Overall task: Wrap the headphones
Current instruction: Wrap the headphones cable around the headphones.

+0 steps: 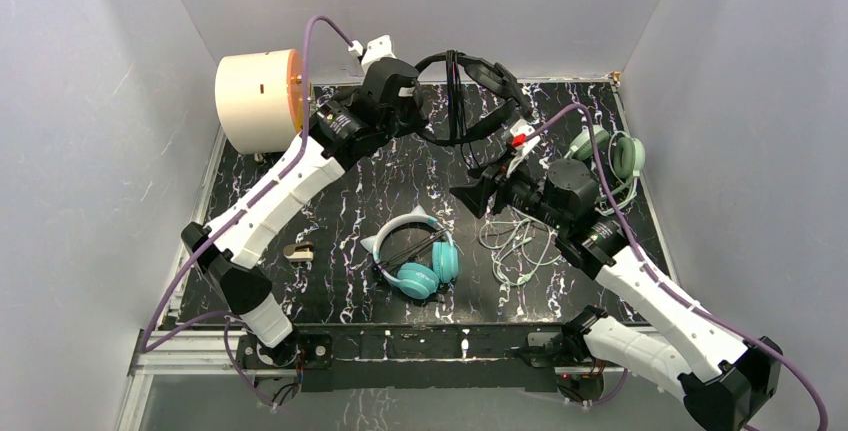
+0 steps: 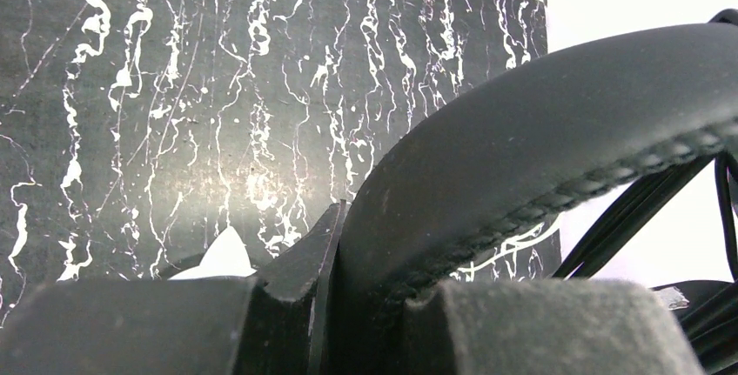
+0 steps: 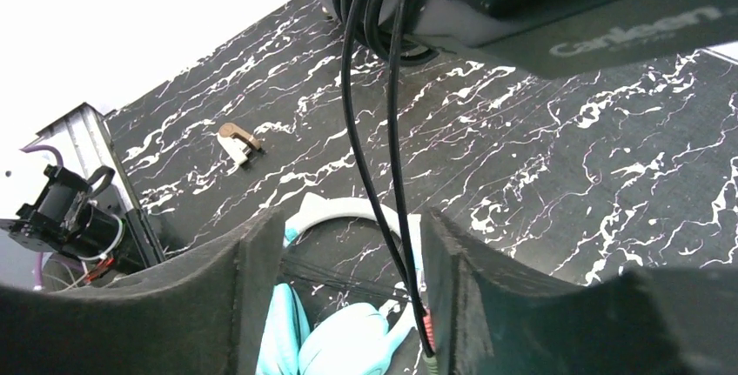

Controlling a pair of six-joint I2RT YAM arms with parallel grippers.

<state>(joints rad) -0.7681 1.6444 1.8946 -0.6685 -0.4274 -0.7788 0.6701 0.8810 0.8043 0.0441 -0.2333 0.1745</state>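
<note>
The left gripper (image 1: 422, 101) clamps the padded band of the all-black corded headset (image 1: 497, 79), held above the black marbled table (image 1: 380, 181) at its far end. The right gripper (image 3: 352, 305) stands released, with 2 black cable strands (image 3: 348, 114) hanging between its fingers. The housing lettering (image 3: 609, 36) reads "Canleen".

The surface (image 1: 330, 201) is closed in by grey walls (image 1: 90, 101) at left, back and right. Its far left corner is taken up by a cream drum (image 1: 255, 101). The air above the back middle is blocked by the black headphones (image 1: 470, 91), held up by the left end effector (image 1: 425, 103). Their cord (image 3: 372, 131) is hung between the parted fingers of the right end effector (image 1: 462, 194). The near middle is occupied by the teal headphones (image 1: 420, 259). The right side is cluttered by the sage-green headphones (image 1: 612, 151) and a loose light cable (image 1: 518, 246). Bare room is found left of the teal headphones, apart from a small clip (image 1: 298, 250).
</note>
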